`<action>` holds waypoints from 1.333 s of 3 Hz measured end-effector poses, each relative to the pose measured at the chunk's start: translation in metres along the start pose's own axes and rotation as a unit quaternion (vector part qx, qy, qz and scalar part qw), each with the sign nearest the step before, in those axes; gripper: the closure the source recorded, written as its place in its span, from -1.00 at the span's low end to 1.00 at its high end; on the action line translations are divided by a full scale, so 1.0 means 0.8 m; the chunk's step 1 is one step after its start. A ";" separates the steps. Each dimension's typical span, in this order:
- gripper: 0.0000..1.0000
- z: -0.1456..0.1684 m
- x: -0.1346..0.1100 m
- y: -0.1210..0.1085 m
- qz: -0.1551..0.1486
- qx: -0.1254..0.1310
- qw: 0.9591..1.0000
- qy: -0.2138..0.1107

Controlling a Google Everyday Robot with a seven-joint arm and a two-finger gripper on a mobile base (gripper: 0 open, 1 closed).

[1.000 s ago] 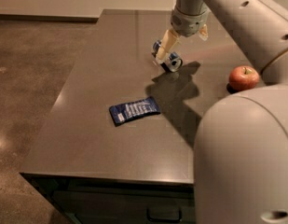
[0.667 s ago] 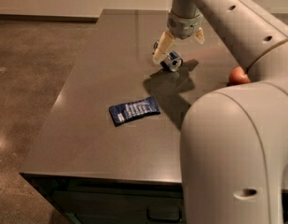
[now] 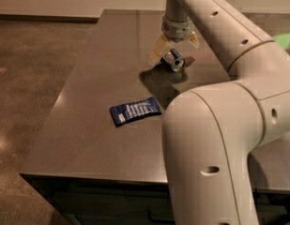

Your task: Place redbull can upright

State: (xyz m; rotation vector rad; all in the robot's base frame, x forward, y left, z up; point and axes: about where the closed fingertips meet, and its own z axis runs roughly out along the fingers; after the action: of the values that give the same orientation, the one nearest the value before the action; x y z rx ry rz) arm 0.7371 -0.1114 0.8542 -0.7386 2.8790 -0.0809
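**Item:** redbull can (image 3: 173, 60). Lay tipped over on the far part of the table (image 3: 88, 125), silver end turned toward the camera, directly beneath the claw (image 3: 175, 52). Not yet upright.

**Step in hand, as judged:** seating the can on its base.
- Best done by closing squarely across the can's body, mid-length rather than near an end.
- Then rotating the wrist to bring the long axis vertical and lowering to set the base flat on the table.
- Letting go only after that, and slowly: slim can, narrow base, likely to topple at a sideways nudge from a departing finger.

**Claw:** hung low over the can, fingers (image 3: 157, 50) spread wider than the can, one to each side. One finger seemingly at the can's edge, the other clearly apart from it. Nothing gripped, so far as could be told.

**Also noted:** dark blue snack packet (image 3: 135, 111), flat on the table, nearer the camera, well apart from can and claw.
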 end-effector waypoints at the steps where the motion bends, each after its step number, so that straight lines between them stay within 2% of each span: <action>1: -0.66 0.009 -0.009 0.002 0.002 -0.001 1.000 0.005; 3: 0.30 0.005 -0.019 0.001 -0.003 0.005 1.000 0.002; 4: 0.74 -0.018 -0.026 0.006 -0.035 0.015 0.999 -0.012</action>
State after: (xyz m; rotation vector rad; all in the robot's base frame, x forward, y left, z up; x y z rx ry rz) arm 0.7505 -0.0969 0.8713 -0.8278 2.8237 -0.1228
